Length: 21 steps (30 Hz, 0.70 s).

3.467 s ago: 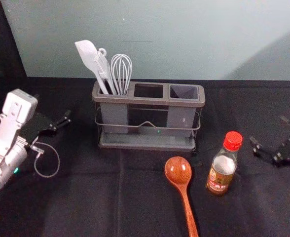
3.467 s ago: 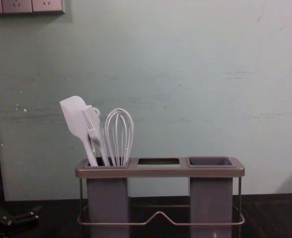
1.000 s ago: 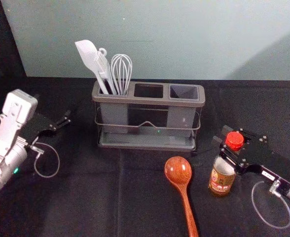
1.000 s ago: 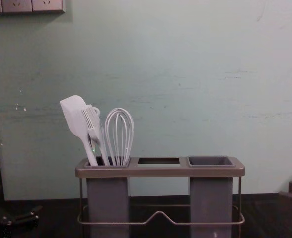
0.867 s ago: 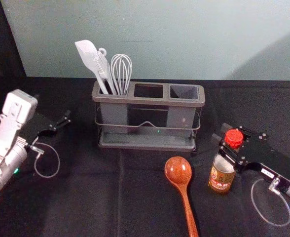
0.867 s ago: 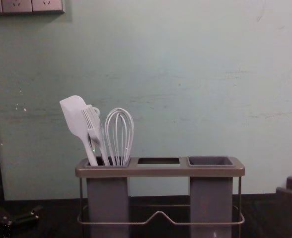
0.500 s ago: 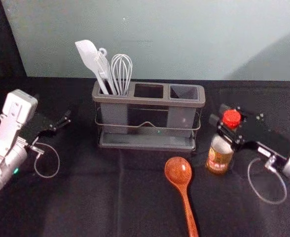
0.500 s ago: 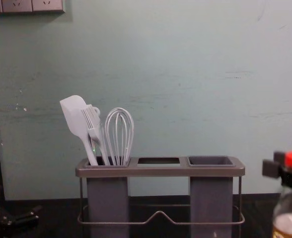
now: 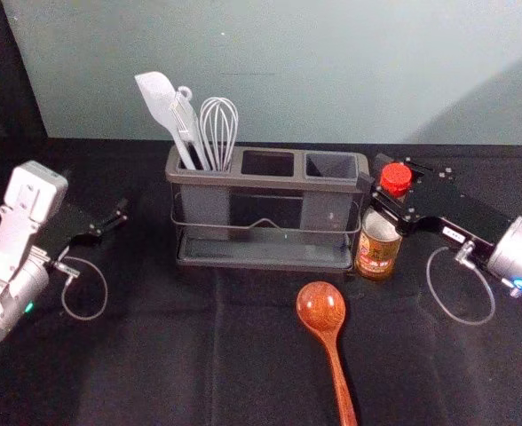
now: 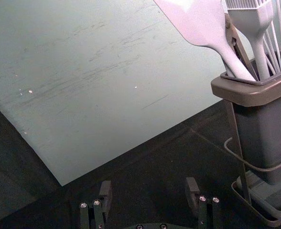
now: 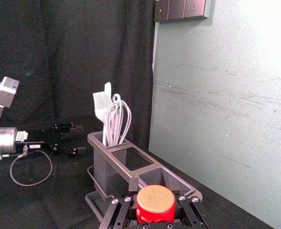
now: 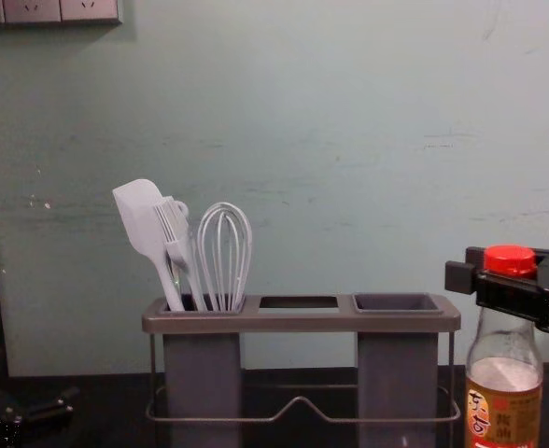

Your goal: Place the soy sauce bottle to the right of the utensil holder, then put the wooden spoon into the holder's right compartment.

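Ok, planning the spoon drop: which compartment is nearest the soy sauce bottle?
The right compartment, beside the bottle; the middle compartment and left compartment lie farther.

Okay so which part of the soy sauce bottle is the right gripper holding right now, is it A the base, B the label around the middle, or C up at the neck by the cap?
C: the right gripper closes around the soy sauce bottle just at its red cap, well above the label.
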Each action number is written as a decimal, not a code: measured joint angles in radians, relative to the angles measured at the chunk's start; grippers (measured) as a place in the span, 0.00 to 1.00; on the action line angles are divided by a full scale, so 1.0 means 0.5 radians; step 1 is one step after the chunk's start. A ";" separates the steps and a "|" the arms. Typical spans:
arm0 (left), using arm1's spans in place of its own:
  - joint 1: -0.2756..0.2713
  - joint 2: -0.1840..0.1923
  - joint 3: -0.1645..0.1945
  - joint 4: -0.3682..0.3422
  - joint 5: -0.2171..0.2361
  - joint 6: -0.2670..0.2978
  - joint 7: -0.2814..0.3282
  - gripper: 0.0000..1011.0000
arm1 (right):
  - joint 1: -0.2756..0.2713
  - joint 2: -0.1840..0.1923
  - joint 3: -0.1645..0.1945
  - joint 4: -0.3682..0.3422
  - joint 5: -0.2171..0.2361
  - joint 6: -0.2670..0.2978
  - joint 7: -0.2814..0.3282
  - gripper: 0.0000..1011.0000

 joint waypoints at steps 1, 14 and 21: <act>0.000 0.000 0.000 0.000 0.000 0.000 0.000 0.99 | 0.019 -0.006 -0.010 0.020 -0.002 0.000 0.003 0.37; 0.000 0.000 0.000 0.000 0.000 0.000 0.000 0.99 | 0.055 -0.003 -0.035 0.065 -0.020 0.010 -0.016 0.37; 0.000 0.000 0.000 0.000 0.000 0.000 0.000 0.99 | 0.000 0.008 -0.002 0.015 -0.022 0.019 -0.079 0.37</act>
